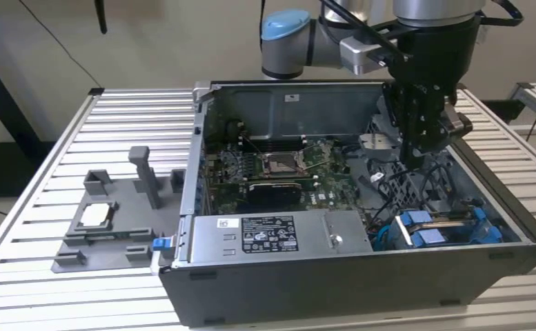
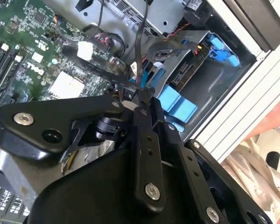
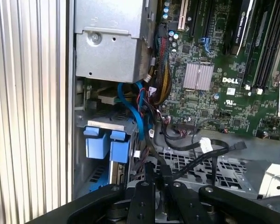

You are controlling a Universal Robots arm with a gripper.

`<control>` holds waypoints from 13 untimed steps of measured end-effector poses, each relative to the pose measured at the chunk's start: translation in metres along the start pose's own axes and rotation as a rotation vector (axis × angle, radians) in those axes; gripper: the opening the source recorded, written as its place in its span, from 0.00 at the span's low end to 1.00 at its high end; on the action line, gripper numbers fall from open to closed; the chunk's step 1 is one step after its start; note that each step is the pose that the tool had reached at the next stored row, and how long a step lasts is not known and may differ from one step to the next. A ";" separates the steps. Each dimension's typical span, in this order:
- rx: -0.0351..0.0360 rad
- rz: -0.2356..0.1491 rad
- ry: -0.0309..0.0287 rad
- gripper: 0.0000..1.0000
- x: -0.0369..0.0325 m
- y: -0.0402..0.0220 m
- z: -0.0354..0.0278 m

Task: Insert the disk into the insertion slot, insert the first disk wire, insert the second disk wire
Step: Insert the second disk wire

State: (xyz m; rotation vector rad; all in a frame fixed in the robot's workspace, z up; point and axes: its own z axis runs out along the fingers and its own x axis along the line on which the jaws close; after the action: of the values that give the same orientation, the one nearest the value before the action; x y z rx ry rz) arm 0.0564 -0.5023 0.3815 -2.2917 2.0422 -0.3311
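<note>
Inside open dark-grey metal computer case | black two-finger gripper clamped on thin black disk wire, likely to steer its plug toward the drive | silver disk in blue plastic carrier already seated in dark-grey sheet-metal insertion slot
</note>
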 end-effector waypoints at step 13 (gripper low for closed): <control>-0.0008 -0.004 0.0125 0.26 -0.0004 0.0007 0.0007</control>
State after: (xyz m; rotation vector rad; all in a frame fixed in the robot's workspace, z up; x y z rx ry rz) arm 0.0558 -0.5021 0.3806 -2.3003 2.0442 -0.3458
